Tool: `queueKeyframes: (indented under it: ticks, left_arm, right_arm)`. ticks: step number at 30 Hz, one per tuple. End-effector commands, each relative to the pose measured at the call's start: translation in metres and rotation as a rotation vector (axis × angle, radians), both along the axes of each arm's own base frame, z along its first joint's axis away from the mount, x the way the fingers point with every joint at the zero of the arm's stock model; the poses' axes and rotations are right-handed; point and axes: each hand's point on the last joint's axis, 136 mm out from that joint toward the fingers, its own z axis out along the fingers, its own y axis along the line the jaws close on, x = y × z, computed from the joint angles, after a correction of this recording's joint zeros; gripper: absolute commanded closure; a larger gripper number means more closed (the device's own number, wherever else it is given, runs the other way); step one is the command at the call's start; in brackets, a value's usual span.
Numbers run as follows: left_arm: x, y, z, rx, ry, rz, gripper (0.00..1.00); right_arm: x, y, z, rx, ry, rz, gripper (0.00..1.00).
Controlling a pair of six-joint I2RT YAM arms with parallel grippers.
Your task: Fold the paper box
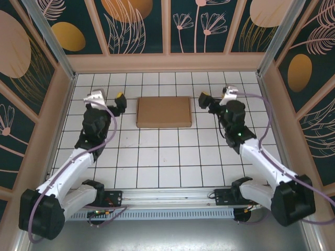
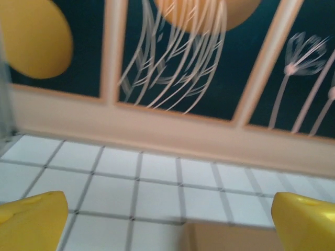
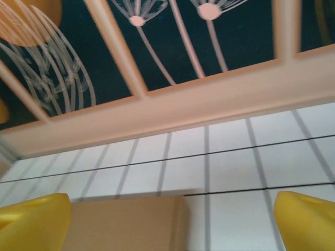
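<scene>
From above, the paper box [image 1: 164,112] lies as 1 plain brown rectangle on the white tiled desk [image 1: 157,157]. It sits in the far half, midway between the 2 arms, with its long sides running along the back wall [image 1: 167,61]. That view alone shows the whole outline of the box and both arms at once. The left jaws are just beside its left short side near the far corner, and the right jaws mirror them at the right short side. A strip of bare tile separates each from the cardboard, so neither touches it.

The wrist cameras give what the overhead one cannot: how far the yellow fingertips stand apart. In the left wrist view the 2 fingertips [image 2: 32,220] sit at opposite bottom corners of the picture. The left jaws are spread wide with nothing gripped, and only a blurred corner of the box [image 2: 230,238] shows low down, right of centre, beyond them.

In the right wrist view the fingertips [image 3: 306,219] are equally far apart and the right jaws hold nothing. Here the box [image 3: 125,225] fills the lower left between them, and a faint line crosses its top near the edge. Its surface is too blurred to tell flaps or tabs.
</scene>
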Motion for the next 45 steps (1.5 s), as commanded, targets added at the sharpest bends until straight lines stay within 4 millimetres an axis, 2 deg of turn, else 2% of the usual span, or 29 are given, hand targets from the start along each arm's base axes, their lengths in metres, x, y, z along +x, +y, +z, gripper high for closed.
queueKeyframes:
  ticks: [1,4,7,10,13,16,19,20,22,23,24,45]
  left_arm:
    - [-0.001,0.039,-0.059,0.216,0.099,0.128,0.01]
    - [-0.004,0.070,-0.099,0.186,0.178,0.204,0.01]
    - [-0.009,0.089,-0.121,0.179,0.191,0.271,0.01]
    - [-0.013,0.101,-0.117,0.109,0.109,0.318,0.01]
    - [-0.016,0.101,-0.097,0.084,-0.041,0.316,0.01]
    - [-0.007,0.093,-0.106,0.117,-0.043,0.254,0.01]
    - [0.001,0.076,-0.113,0.152,-0.064,0.148,0.01]
    - [0.010,0.069,-0.120,0.168,-0.008,0.106,0.01]
    - [0.018,0.078,-0.124,0.126,0.015,0.109,0.01]
    - [0.021,0.081,-0.127,0.122,0.042,0.124,0.01]
    - [0.020,0.081,-0.127,0.121,0.038,0.125,0.01]
    - [0.017,0.081,-0.125,0.124,0.029,0.125,0.01]
  right_arm:
    - [-0.005,-0.037,-0.006,-0.189,-0.117,-0.172,0.01]
    - [-0.009,-0.069,-0.032,-0.298,-0.132,-0.306,0.01]
    - [-0.021,-0.100,-0.055,-0.367,-0.167,-0.423,0.01]
    - [-0.019,-0.128,-0.092,-0.304,-0.076,-0.476,0.01]
    - [-0.034,-0.141,-0.094,-0.200,-0.198,-0.467,0.01]
    - [-0.028,-0.136,-0.106,-0.202,-0.200,-0.387,0.01]
    - [-0.021,-0.134,-0.115,-0.206,-0.199,-0.357,0.01]
    - [-0.014,-0.132,-0.121,-0.203,-0.156,-0.336,0.01]
    - [0.010,-0.130,-0.132,-0.211,-0.076,-0.299,0.01]
    - [0.014,-0.129,-0.138,-0.195,-0.043,-0.268,0.01]
    - [0.015,-0.134,-0.137,-0.173,-0.044,-0.254,0.01]
    - [0.013,-0.130,-0.136,-0.191,-0.052,-0.261,0.01]
